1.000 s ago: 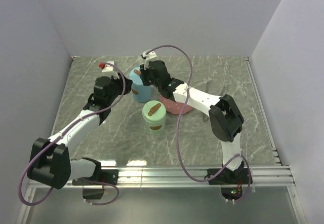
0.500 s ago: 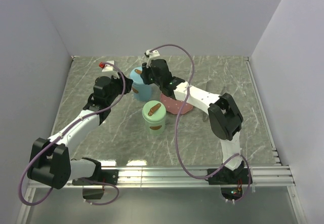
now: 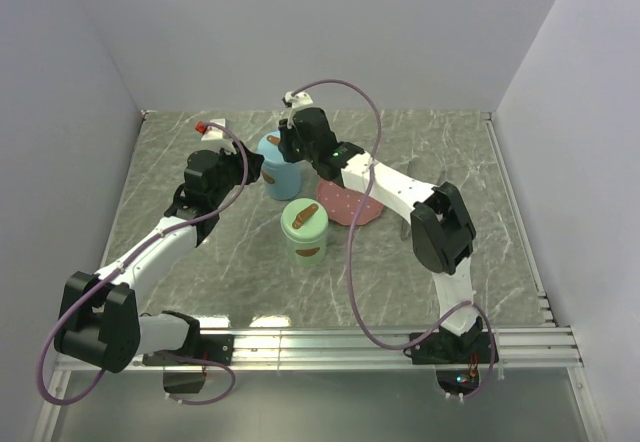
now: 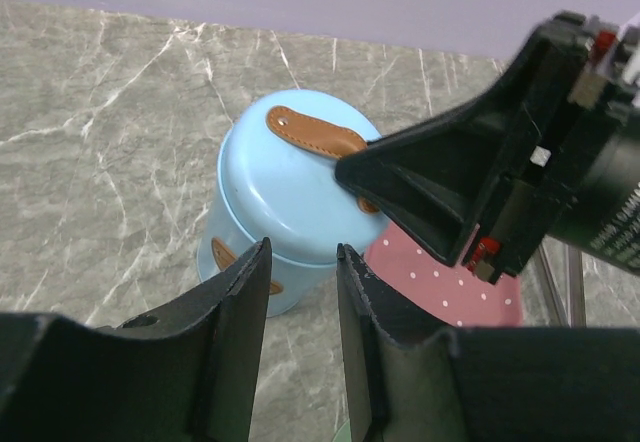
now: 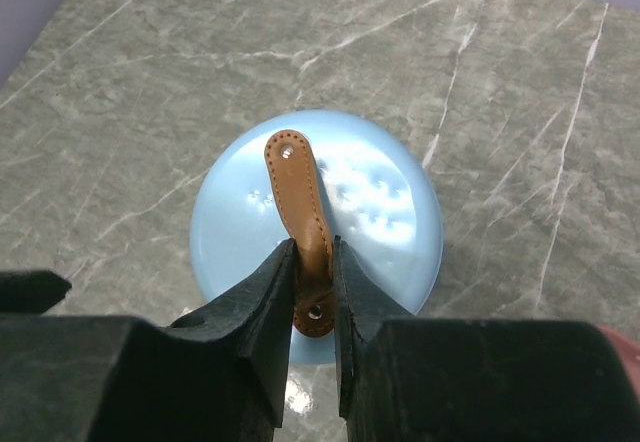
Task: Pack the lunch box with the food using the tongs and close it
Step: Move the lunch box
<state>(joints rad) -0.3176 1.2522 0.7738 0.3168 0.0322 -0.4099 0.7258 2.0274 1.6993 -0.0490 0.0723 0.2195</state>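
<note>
Strap (image 5: 295, 192) is pinched by right gripper (image 5: 312, 254), left gripper (image 4: 303, 257) is seen narrow, empty; box (image 4: 265, 197) may be tipped by pulling

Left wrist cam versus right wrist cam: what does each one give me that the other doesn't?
Left wrist only: the blue container from the side, the left claw open and empty, and the pink plate with its dots. Right wrist only: the right claw with both fingers closed on the brown leather strap, near one rivet. Both: the blue lid, that strap, the marble table.
</note>
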